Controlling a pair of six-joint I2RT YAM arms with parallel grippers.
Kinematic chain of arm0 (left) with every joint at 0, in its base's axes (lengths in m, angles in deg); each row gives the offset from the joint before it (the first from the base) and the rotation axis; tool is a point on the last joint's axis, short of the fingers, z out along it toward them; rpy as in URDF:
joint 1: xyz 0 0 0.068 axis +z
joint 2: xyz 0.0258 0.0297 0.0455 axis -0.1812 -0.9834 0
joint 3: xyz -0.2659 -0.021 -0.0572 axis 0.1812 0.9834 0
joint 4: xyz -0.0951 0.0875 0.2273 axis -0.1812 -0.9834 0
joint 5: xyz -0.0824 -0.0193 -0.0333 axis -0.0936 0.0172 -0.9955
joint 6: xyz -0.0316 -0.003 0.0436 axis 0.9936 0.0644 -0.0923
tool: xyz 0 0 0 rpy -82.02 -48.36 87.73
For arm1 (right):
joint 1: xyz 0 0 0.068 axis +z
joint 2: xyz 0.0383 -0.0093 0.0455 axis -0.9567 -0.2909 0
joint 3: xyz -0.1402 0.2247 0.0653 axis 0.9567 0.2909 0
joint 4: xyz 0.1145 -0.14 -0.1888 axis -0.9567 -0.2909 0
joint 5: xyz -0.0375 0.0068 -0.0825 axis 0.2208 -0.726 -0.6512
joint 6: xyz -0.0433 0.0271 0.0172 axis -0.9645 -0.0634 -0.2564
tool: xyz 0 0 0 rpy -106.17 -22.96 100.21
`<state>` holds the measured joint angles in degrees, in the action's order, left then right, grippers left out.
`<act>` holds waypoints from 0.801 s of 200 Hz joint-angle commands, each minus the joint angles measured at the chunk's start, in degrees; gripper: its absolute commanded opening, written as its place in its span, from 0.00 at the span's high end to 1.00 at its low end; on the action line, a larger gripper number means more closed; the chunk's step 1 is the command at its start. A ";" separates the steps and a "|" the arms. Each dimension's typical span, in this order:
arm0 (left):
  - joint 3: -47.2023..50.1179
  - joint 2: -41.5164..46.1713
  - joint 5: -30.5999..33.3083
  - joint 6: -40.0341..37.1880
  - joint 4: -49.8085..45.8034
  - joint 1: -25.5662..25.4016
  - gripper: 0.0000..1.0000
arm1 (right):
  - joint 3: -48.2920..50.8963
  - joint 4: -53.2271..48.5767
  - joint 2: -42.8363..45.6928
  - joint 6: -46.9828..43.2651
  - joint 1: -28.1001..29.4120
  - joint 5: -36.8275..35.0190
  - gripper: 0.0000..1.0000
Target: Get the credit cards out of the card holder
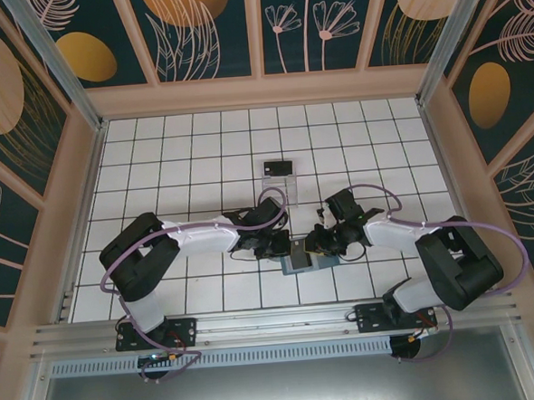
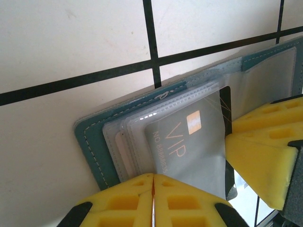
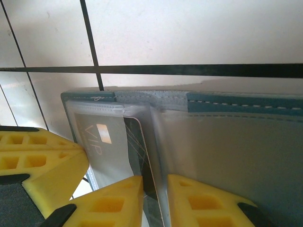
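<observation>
Lying open and flat on the tiled table [image 1: 182,151], the teal holder [image 1: 300,260] has a gripper at its left end and one near its middle. Clear plastic sleeves cover its inside, with a stitched teal border round them.

The left gripper [image 2: 152,178] is at the holder's left end. Its yellow fingers [image 2: 118,201] are pressed together with only a hairline seam between them. The tips sit at the edge of the sleeve stack. Cannot tell if a leaf is nipped there.

The right gripper [image 3: 155,184] is near the holder's middle. Its fingers [image 3: 203,203] are a narrow way apart and on either side of a clear sleeve leaf of the holder. That leaf and a dark strip fill the gap between them.

A grey VIP card [image 2: 184,151] sits inside a frosted sleeve in the holder's left half, with a chip mark and numbers showing through. The dark strip [image 3: 136,142] has thin lines on it and runs along that card's edge toward the fold. Cannot tell if it is the same card or another.

Just beyond the holder, apart from it, a clear tray [image 1: 291,193] lies on the table. A black card [image 1: 279,168] lies flat at the tray's end away from the holder. From above, it is unclear whether that card lies in the tray or just beside it.
</observation>
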<state>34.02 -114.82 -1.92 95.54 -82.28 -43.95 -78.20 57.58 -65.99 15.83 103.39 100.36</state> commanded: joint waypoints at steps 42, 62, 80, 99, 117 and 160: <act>0.21 -2.00 1.65 -0.36 -3.41 -0.19 0.90 | 1.56 2.66 -2.25 -1.42 -0.25 3.69 0.78; -0.01 -1.93 1.85 -0.45 -3.75 -0.12 0.90 | 1.61 2.53 -2.45 -1.52 -0.25 3.39 0.81; 0.03 -1.92 2.19 -0.52 -4.17 -0.19 0.90 | 1.39 1.86 -2.01 -1.41 -0.25 2.39 0.86; 0.03 -1.80 2.46 -0.52 -4.48 -0.19 0.90 | 1.21 0.69 -0.82 -1.18 -0.33 0.92 0.88; 0.02 -1.70 2.86 -0.63 -4.98 -0.19 0.90 | 1.34 -0.36 0.80 -1.00 -0.57 -0.32 0.89; 0.17 -1.49 3.22 -0.71 -5.27 -0.17 0.90 | 1.56 -2.31 3.82 -0.81 -1.32 -1.72 0.91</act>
<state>33.80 -114.82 -1.09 95.49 -83.20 -43.95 -77.70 57.74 -64.18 15.15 102.73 101.15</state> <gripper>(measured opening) 0.104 0.096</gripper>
